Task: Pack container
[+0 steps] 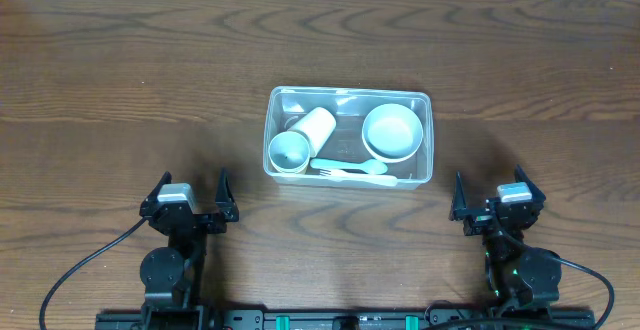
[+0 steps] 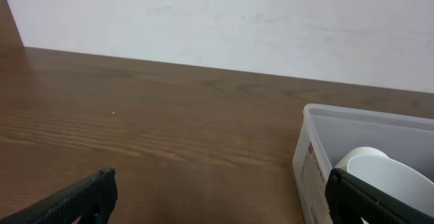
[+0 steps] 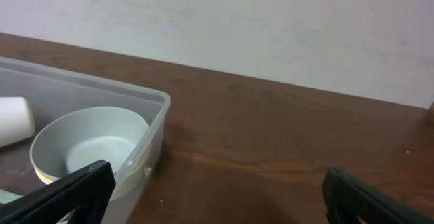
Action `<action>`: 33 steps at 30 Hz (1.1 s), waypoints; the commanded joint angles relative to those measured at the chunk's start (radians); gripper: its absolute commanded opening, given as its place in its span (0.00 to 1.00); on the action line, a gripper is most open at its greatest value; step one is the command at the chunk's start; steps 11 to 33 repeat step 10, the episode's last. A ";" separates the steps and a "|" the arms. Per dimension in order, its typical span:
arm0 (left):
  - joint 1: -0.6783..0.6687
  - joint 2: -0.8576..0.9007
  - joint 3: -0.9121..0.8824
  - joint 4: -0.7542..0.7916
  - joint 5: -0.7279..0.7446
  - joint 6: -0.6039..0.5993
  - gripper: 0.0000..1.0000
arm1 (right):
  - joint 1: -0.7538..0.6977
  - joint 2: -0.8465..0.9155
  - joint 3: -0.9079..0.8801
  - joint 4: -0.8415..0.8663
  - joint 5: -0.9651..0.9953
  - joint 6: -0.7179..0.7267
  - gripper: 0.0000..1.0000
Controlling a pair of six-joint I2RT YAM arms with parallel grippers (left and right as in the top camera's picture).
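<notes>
The container (image 1: pixel 350 92) sits at the centre of the bench (image 1: pixel 120 60), slightly right of the midline. Only the overhead view shows all of its load: 1 white bowl (image 1: pixel 392 132) at the right end, 2 cups at the left end, 1 cup upright (image 1: pixel 288 152) and 1 lying on its side (image 1: pixel 313 125), and a pale blue spoon and a white fork (image 1: pixel 350 169) along the lower wall.

The left wrist view catches just the container's near corner (image 2: pixel 319 115) at the lower right of the frame. It shows a red-printed label (image 2: pixel 312 157) on the wall and a cup's rim (image 2: pixel 380 173). The right wrist view shows the opposite corner (image 3: pixel 152 139), the bowl (image 3: pixel 88 139) and the end of a cup (image 3: pixel 13 119) at the left edge.

The left hand (image 1: pixel 192 182) and the right hand (image 1: pixel 490 182) sit at the bottom of the overhead frame, both spread wide, empty, and well apart from the container.

The bench is dark brown wood with a strong grain. An off-white wall (image 2: pixel 271 20) rises behind its far edge.
</notes>
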 commanded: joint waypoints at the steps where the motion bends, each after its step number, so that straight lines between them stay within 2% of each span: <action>1: 0.005 -0.006 -0.011 -0.048 -0.020 -0.009 0.98 | -0.003 -0.006 -0.002 -0.004 -0.007 -0.014 0.99; 33: 0.005 -0.006 -0.011 -0.048 -0.020 -0.009 0.98 | -0.003 -0.006 -0.002 -0.004 -0.006 -0.014 0.99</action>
